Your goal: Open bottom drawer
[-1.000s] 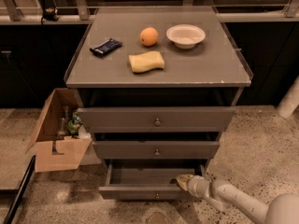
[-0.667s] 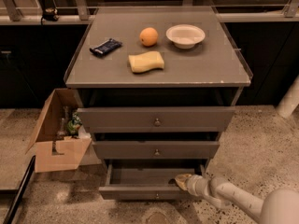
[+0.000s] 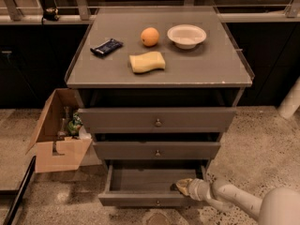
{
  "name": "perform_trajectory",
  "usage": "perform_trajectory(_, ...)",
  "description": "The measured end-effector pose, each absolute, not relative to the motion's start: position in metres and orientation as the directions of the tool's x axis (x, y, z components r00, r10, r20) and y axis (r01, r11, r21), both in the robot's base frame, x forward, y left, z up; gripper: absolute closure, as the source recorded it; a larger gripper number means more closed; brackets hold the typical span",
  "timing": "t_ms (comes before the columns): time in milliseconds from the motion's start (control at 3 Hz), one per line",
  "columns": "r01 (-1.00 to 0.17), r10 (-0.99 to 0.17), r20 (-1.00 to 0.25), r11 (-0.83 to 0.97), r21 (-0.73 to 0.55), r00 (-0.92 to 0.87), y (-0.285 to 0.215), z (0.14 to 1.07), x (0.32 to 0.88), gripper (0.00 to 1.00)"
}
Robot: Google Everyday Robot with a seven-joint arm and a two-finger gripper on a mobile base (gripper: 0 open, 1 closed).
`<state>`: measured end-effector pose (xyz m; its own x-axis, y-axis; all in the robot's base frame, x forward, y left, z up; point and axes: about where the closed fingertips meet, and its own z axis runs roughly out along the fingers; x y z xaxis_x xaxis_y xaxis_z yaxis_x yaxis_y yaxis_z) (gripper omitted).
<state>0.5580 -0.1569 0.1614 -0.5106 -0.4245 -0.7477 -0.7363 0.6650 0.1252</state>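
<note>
The bottom drawer [image 3: 140, 198] is the lowest of three grey drawers and stands pulled out, showing its grey inside; its small brass knob [image 3: 158, 202] is on the slim front. My gripper [image 3: 180, 186] reaches in from the lower right on a white arm and sits at the drawer's right front, just above the front panel's top edge. The middle drawer [image 3: 157, 150] and top drawer [image 3: 157, 119] above it are shut.
On the cabinet top [image 3: 159, 71] lie a dark packet [image 3: 106, 46], an orange [image 3: 150, 36], a white bowl [image 3: 186, 35] and a yellow sponge [image 3: 147, 62]. An open cardboard box [image 3: 58, 139] stands on the floor to the left. A white post [image 3: 291, 102] is at right.
The gripper has shifted slightly outward with the drawer's front edge. The drawer is pulled out slightly further than before.
</note>
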Motion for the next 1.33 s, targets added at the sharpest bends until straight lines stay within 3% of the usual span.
perform_trajectory(1333,-0.783,-0.448,-0.741,0.6,0.165,-0.5,-0.157,0.155,0.526,1.0)
